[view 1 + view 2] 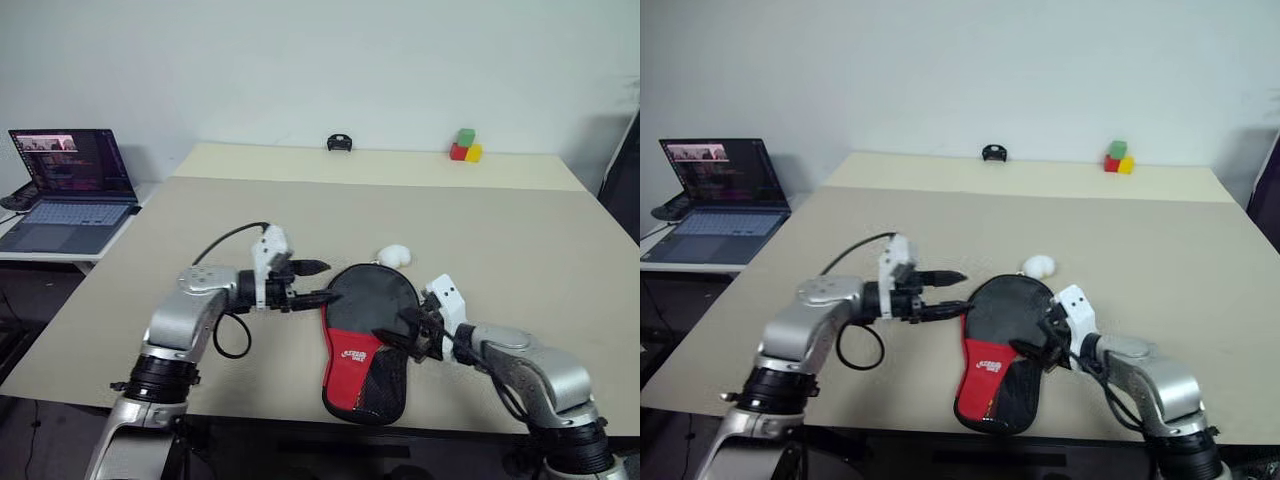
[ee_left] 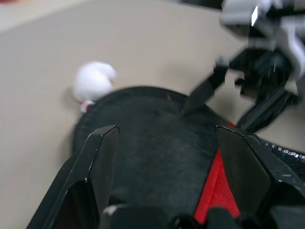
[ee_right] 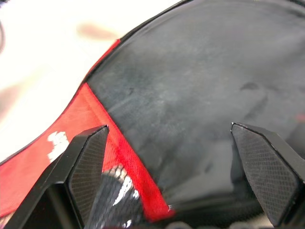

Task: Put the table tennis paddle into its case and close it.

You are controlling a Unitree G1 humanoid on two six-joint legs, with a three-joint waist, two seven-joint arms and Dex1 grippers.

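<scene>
Case (image 1: 365,340) lies flat on the bench (image 1: 500,230) between both sets of fingers, apparently with the paddle already inside; closing looks like the step in hand. Next calls for finding the zipper pull along its rim. Left fingers (image 1: 318,282) stand apart, empty, just beside the round end; right fingers (image 1: 405,330) spread wide, one tip touching the fabric.

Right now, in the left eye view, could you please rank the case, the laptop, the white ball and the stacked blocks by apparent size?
1. laptop
2. case, nearly as large but nearer the camera, so unsure
3. stacked blocks
4. white ball, about alike with the blocks
</scene>
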